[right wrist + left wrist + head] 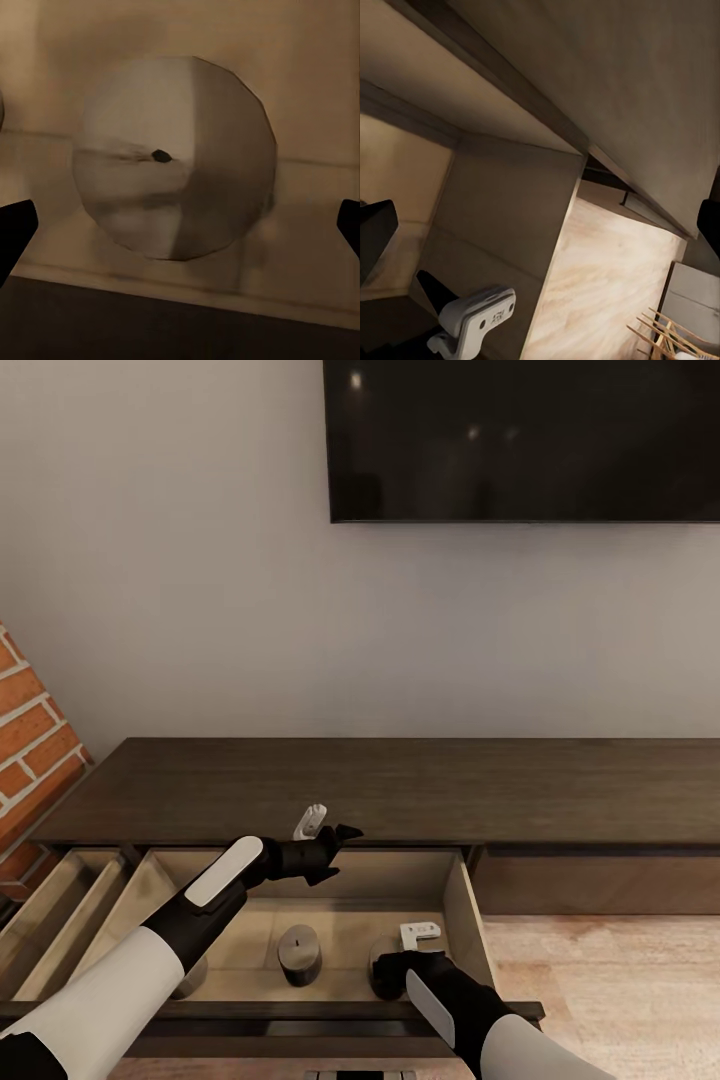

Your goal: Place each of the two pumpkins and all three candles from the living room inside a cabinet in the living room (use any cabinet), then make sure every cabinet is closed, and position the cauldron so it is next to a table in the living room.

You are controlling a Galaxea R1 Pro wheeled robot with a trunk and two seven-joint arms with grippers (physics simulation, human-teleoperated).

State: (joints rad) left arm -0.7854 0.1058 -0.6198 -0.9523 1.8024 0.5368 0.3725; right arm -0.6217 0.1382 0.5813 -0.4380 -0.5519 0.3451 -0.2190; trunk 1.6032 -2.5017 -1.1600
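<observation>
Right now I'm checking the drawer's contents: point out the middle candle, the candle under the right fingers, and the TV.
Middle candle (299, 952), head view, on its side wall.
Candle under the right fingers (174, 157), right wrist view, on its flat top by the wick.
TV (520, 440), head view, on the dark screen.

Right hand (392, 966) covers 1 candle (381, 982); another candle (190, 978) sits half-hidden under the left arm.
</observation>
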